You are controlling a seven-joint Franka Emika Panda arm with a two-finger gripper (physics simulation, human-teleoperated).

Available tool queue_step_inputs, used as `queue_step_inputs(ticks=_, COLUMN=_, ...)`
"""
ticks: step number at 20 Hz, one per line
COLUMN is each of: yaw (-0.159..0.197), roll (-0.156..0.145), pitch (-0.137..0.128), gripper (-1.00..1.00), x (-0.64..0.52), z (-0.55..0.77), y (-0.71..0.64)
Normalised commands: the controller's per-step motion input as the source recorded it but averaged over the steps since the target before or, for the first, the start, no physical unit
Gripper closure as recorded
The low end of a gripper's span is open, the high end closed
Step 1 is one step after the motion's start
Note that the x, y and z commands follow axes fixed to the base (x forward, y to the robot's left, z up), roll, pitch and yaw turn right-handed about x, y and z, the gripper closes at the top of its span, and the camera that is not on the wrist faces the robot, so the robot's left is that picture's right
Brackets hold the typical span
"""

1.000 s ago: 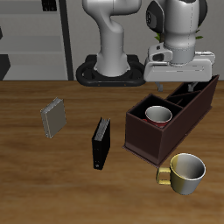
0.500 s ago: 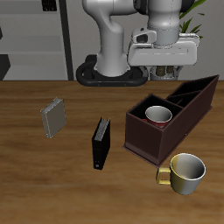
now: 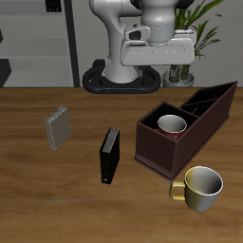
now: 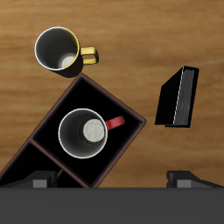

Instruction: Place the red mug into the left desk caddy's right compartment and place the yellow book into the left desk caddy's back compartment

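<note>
- The yellow book [image 3: 59,127] is lying alone on the table, well apart from the black book [image 3: 110,155].
- The gripper [image 3: 178,74] is hanging high with jaws spread, holding nothing; it has risen since a second ago.
- The red mug [image 4: 84,134] is sitting in the left desk caddy [image 3: 152,155]'s right compartment [image 3: 169,130].

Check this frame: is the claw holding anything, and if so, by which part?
Nothing is held. The claw hangs empty above the table; the red mug already sits in the left desk caddy, and the yellow book lies untouched.
</note>
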Motion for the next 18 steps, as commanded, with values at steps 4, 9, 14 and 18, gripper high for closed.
queue_step_inputs(ticks=4, yaw=0.055, roll=0.022, pitch=-0.015, gripper=-1.0, x=-0.06, z=0.15, y=-0.38)
queue_step_inputs(ticks=9, yaw=0.03, roll=-0.009, pitch=0.024, gripper=-1.0, x=0.05, z=0.02, y=-0.43)
queue_step_inputs(ticks=14, yaw=-0.028, roll=-0.055, pitch=0.002, gripper=-1.0, x=-0.03, z=0.0, y=-0.55)
queue_step_inputs(ticks=18, yaw=-0.028, roll=-0.048, pitch=-0.031, gripper=-1.0, x=-0.22, z=0.03, y=-0.42)
